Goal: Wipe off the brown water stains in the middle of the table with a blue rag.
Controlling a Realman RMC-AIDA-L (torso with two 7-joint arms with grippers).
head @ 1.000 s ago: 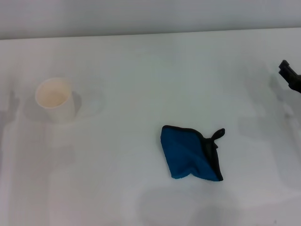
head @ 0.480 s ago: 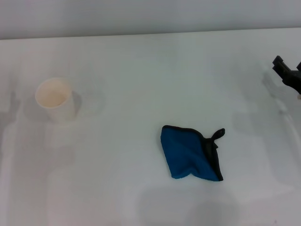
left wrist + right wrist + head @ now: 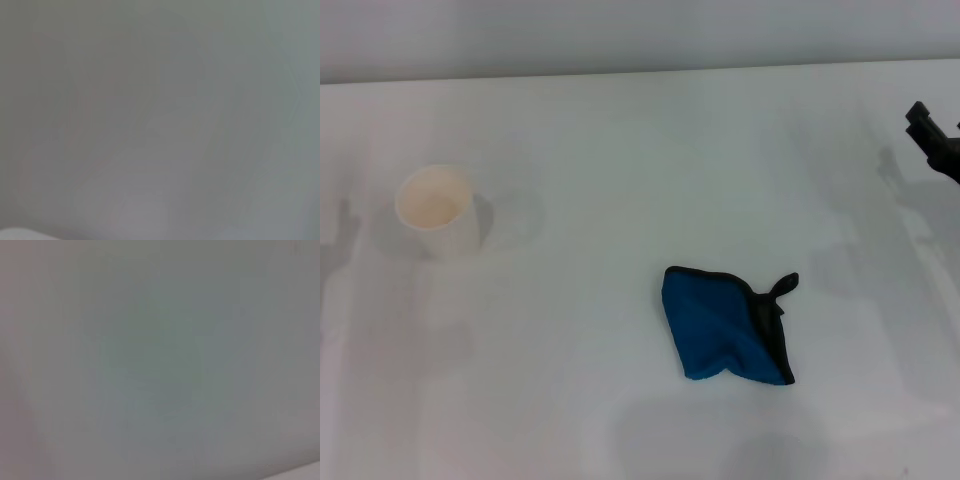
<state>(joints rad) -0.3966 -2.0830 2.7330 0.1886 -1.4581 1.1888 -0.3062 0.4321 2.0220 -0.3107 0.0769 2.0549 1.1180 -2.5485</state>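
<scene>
The blue rag (image 3: 725, 325) lies folded on the white table (image 3: 620, 150), a little right of the middle, with black edging and a small black loop toward its far right corner. No brown water stains show on the tabletop in any view. A black part of my right gripper (image 3: 932, 138) pokes in at the right edge of the head view, well apart from the rag and farther back. My left gripper is out of view. Both wrist views show only a plain pale surface.
A paper cup (image 3: 435, 210) with a beige inside stands upright at the left of the table. The table's far edge (image 3: 640, 72) runs across the top of the head view.
The right gripper at the right edge first came slightly further into view, then shifted a little toward the table's far side. The rag and the cup have not moved.
</scene>
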